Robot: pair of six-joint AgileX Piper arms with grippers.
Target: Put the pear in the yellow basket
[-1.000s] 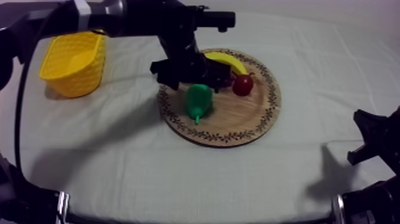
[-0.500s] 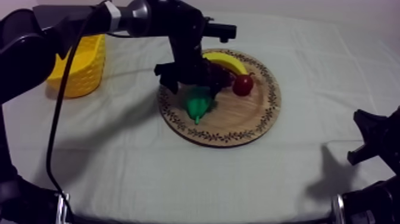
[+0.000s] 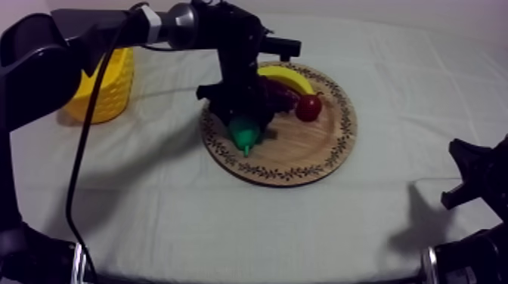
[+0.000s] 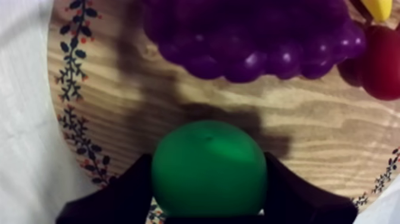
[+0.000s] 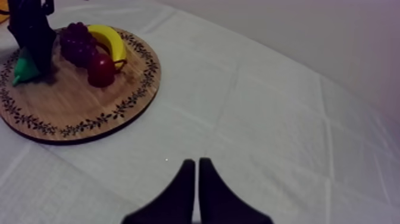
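While the pear shows against the wooden board, left of frame centre in the top view, the left gripper is down over it.

Pear: glossy plain green, fat rounded body, tapering to a thin stem end that points toward the lower edge of the frame. It is on its side near the board's left rim, inside the leaf pattern.

Left wrist view gives the contact detail. The pear's round end fills the gap between the black fingers, one on each side, and the jaws are still closing on the pear. It casts a shadow on the wood, and I cannot tell whether it has left the board. The grapes are just beyond it, with the small red fruit beside them.

From above, the arm covers those jaws, but the top view gives the layout. The yellow basket is at upper left, well apart from the board. The banana is along the board's far rim, and the right arm is parked at lower right.

Right wrist view shows the board side-on. The pear's green tip pokes out beside the left arm. The right gripper has its fingers pressed together on nothing, over bare cloth.
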